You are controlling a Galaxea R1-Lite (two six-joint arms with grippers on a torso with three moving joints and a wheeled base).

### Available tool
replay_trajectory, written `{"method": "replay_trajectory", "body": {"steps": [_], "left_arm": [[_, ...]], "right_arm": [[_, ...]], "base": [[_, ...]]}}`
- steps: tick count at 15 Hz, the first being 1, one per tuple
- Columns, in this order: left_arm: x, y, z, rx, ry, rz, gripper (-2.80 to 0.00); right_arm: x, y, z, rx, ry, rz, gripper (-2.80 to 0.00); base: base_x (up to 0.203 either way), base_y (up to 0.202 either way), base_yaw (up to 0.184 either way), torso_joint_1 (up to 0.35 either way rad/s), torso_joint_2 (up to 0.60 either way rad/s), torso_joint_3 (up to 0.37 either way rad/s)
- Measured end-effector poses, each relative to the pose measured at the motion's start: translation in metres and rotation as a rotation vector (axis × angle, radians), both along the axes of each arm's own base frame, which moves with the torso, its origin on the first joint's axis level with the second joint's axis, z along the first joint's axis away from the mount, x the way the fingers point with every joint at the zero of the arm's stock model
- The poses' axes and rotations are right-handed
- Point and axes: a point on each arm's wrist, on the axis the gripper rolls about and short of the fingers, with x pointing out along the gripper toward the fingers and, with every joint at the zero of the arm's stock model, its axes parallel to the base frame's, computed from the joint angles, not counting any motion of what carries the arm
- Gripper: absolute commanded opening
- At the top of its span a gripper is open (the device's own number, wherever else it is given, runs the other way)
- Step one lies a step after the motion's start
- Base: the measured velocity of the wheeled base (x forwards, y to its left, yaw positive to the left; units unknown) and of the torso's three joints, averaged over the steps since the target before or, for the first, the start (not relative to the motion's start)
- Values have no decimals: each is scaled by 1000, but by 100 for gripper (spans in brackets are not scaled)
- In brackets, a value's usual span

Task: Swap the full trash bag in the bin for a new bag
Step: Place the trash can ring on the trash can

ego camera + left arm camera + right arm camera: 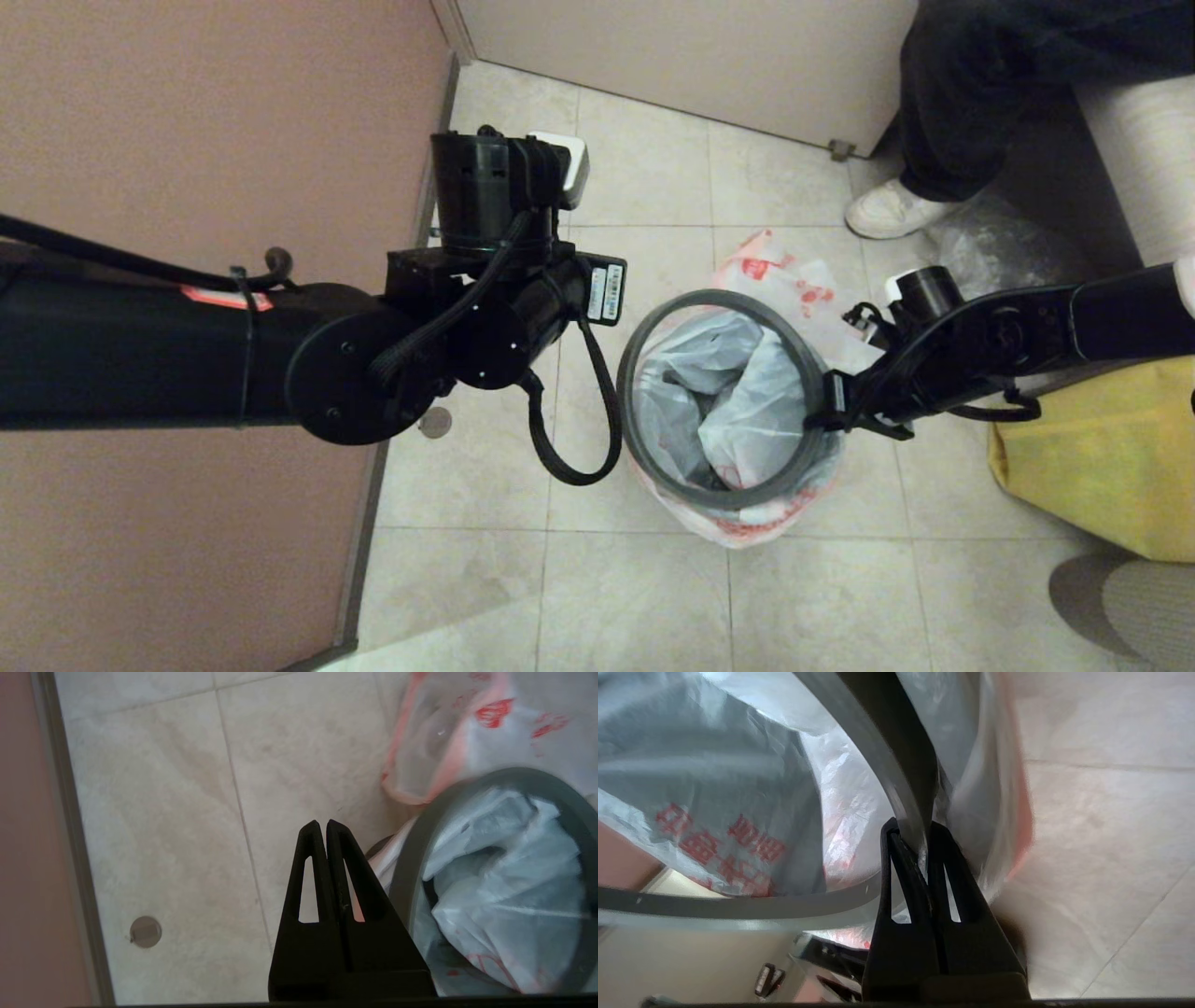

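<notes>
The bin stands on the tiled floor in the middle of the head view, topped by its grey hoop (627,373) (411,858) (878,765). The new bag (747,401) (504,882) (714,788) lines it, thin white with red characters, and its pink border hangs down outside the bin. My right gripper (822,415) (913,833) is at the bin's right side, shut on the hoop with bag film beside it. My left gripper (322,823) hangs shut and empty over the floor just left of the bin. The full trash bag (780,275) (448,732) lies on the floor behind the bin.
A pinkish-brown wall (187,513) closes the left side. A person's leg and white shoe (887,210) stand at the back right, beside a clear bag (999,247). A yellow bag (1102,448) sits right of the bin. A round floor drain (434,423) lies near the wall.
</notes>
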Motion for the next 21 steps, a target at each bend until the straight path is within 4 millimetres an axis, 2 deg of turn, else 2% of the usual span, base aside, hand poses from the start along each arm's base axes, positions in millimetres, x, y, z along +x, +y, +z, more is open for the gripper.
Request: {"method": "replay_trajectory", "body": {"steps": [2,7,10,21], "left_arm": [[0,0,0,-1,-2,1,-280],[0,0,0,0,0,-1,-280],[0,0,-1,1,1,-1,-280],[-1,-3,-2,6,3,-9,-280]], "right_arm": [[-1,-2,1,-6,4,-9,-280],[-25,-4,20,-18,21,-9,-280],[-29,-1,25,-81,-8,-9,-280],[-21,18,10,-228,-40,28,-280]], "base": [[0,0,0,0,0,0],[0,0,0,0,0,0],[0,0,0,0,0,0],[0,0,0,0,0,0]]}}
